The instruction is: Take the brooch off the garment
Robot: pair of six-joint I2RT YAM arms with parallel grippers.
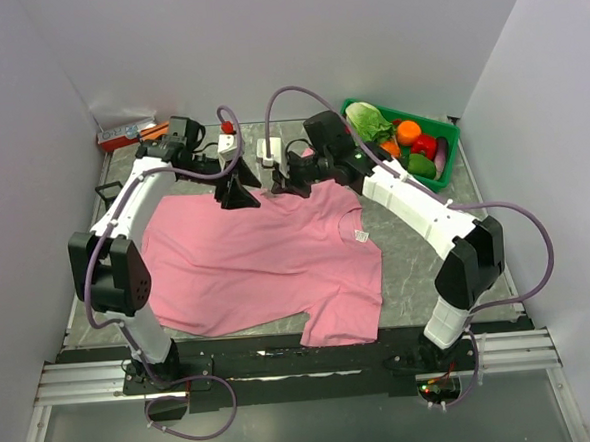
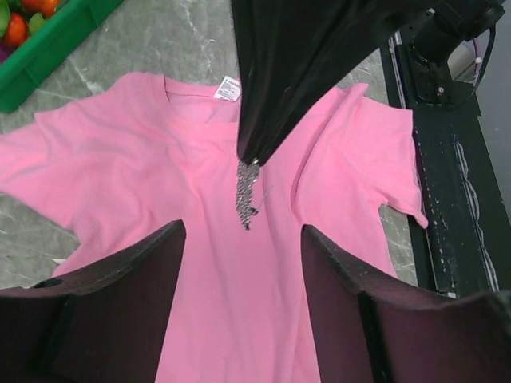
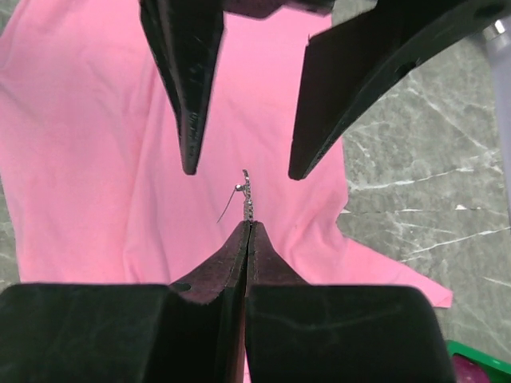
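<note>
The pink T-shirt (image 1: 258, 263) lies flat on the grey table, its white neck label (image 1: 361, 236) to the right. Both grippers hover over its far edge. My right gripper (image 1: 278, 187) is shut on the brooch (image 3: 247, 191), a tiny silvery piece with a thin pin, sticking out of the closed fingertips (image 3: 249, 225) above the cloth (image 3: 96, 120). In the left wrist view the brooch (image 2: 247, 195) hangs from the right gripper's black tip over the shirt (image 2: 160, 159). My left gripper (image 1: 235, 193) is open and empty, its jaws facing the brooch (image 2: 243, 227).
A green bin (image 1: 410, 139) of vegetables stands at the back right. A red box (image 1: 125, 136) sits at the back left, and white devices (image 1: 268, 147) with cables are mounted on the grippers. A black rail (image 1: 303, 356) runs along the near edge.
</note>
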